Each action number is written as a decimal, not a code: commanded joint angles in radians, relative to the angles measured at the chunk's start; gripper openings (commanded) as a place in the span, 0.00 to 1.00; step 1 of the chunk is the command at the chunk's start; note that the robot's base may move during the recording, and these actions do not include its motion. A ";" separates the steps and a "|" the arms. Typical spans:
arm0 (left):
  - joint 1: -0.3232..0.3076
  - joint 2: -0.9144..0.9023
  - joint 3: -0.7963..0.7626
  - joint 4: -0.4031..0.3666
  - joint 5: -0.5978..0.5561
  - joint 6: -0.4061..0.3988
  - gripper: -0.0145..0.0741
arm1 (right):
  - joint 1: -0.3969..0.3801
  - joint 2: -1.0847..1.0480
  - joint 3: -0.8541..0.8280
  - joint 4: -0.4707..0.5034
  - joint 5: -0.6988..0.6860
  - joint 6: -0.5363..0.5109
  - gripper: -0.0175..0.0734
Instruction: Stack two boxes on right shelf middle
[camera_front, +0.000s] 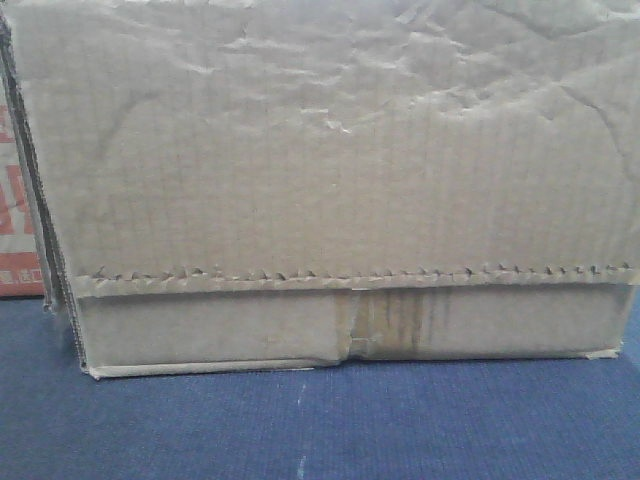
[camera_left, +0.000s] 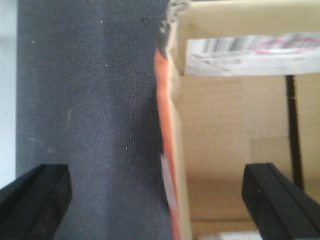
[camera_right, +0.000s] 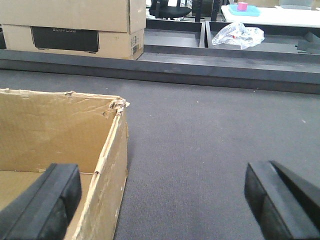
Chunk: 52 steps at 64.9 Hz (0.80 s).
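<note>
A brown cardboard box (camera_front: 330, 180) with a wrinkled face, a jagged flap edge and yellowed tape stands on blue carpet and fills the front view. My left gripper (camera_left: 157, 205) is open, its jaws straddling the box's orange-printed side wall (camera_left: 167, 125), one finger (camera_left: 35, 200) over the carpet, the other (camera_left: 277, 200) over the box's inside. My right gripper (camera_right: 165, 205) is open astride the box's torn right wall (camera_right: 112, 160), its left finger (camera_right: 45, 205) inside the open box (camera_right: 50, 135). Neither touches the wall. The shelf is out of view.
Dark carpet (camera_right: 210, 140) stretches right of the box. Two stacked cartons (camera_right: 75, 25) stand behind a low dark ledge (camera_right: 200, 70), with a clear plastic bag (camera_right: 237, 35) further right. A red-and-white printed face (camera_front: 15, 230) shows left of the box. A barcode label (camera_left: 250, 55) lies on a box flap.
</note>
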 joint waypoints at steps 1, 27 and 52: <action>0.005 0.032 -0.012 -0.011 -0.024 0.005 0.84 | 0.002 0.004 -0.009 -0.011 -0.013 0.001 0.82; 0.005 0.050 -0.012 -0.017 -0.027 0.005 0.70 | 0.002 0.004 -0.009 -0.011 -0.013 0.001 0.82; 0.005 0.043 -0.014 -0.026 -0.005 0.005 0.04 | 0.002 0.004 -0.009 -0.011 -0.009 0.001 0.82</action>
